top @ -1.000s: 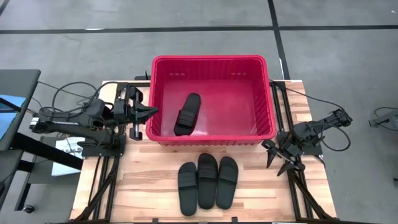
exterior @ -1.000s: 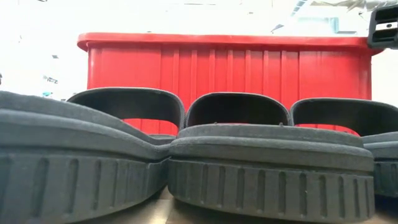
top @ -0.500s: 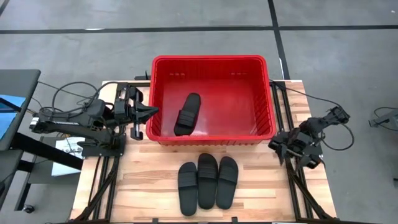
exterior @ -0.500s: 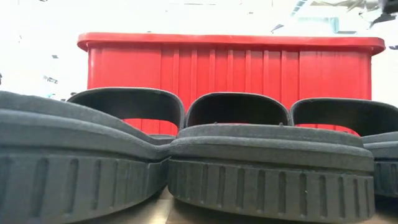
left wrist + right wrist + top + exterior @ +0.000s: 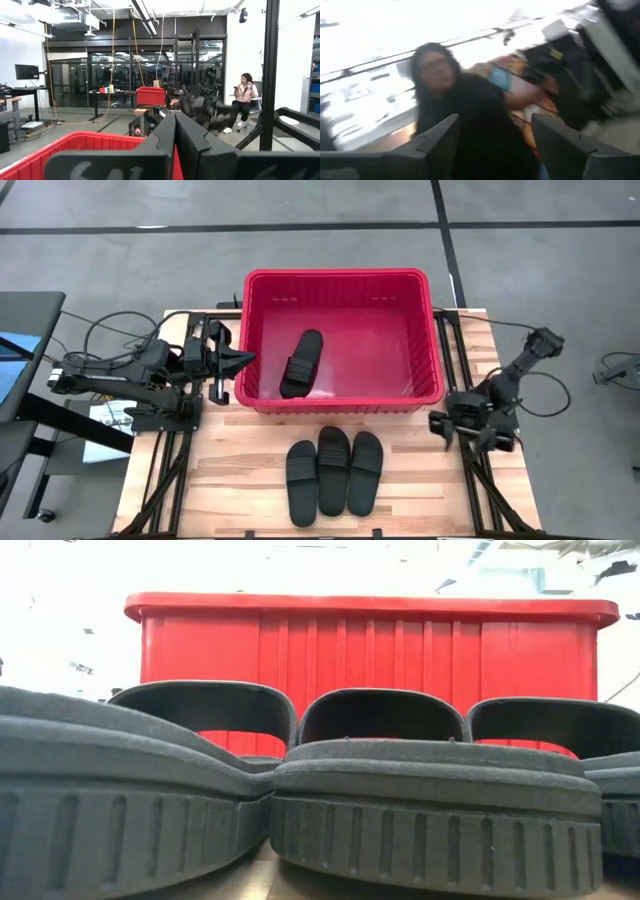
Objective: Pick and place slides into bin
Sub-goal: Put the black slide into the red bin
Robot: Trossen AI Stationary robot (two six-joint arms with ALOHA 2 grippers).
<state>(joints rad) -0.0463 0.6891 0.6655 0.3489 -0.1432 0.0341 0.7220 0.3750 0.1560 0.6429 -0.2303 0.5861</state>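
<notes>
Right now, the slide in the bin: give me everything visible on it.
The slide in the bin is a black slip-on sandal, matte and rubbery-looking, with a flat elongated sole and a wide band strap across it. It lies sole-down on the floor of the red bin, left of centre, angled slightly, its strap end toward the near wall. It looks close to that wall; contact cannot be told. No gripper touches it. It shows only in the high view.
</notes>
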